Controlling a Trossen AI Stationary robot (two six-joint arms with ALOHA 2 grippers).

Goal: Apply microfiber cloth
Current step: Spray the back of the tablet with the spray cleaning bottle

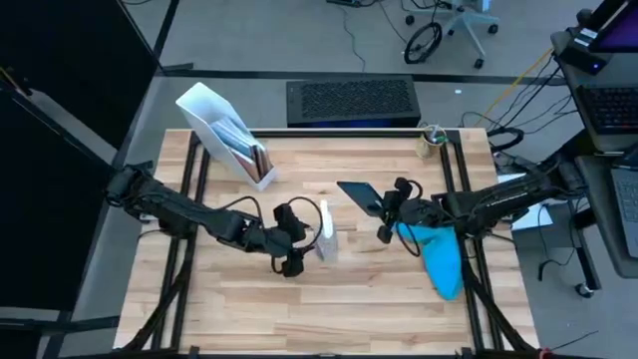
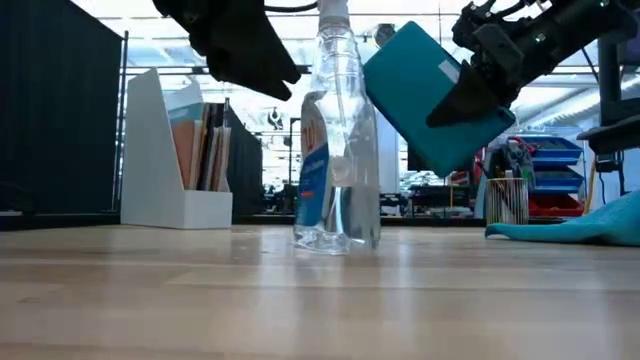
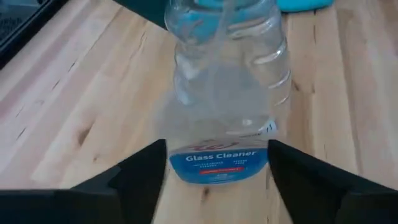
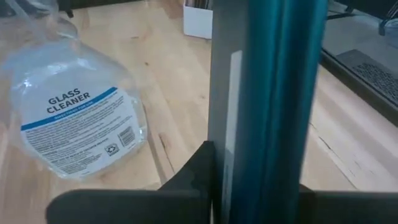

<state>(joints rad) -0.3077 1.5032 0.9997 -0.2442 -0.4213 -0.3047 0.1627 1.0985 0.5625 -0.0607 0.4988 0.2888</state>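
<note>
Sky-blue and soft, the cloth (image 1: 442,257) lies flat and untouched on the table's right side, just beside the right gripper (image 1: 385,213). It looks light and limp, likely to sag and fold when lifted, so a pinch at the free near tip or along an edge seems best. Its long axis runs from the far end, by the gripper, toward the near right corner, narrowing there. The right gripper is clamped on a tablet (image 1: 360,195), held tilted above the wood. The left gripper (image 1: 294,239) has its fingers apart, just short of a spray bottle (image 1: 325,236) at mid-table.
</note>
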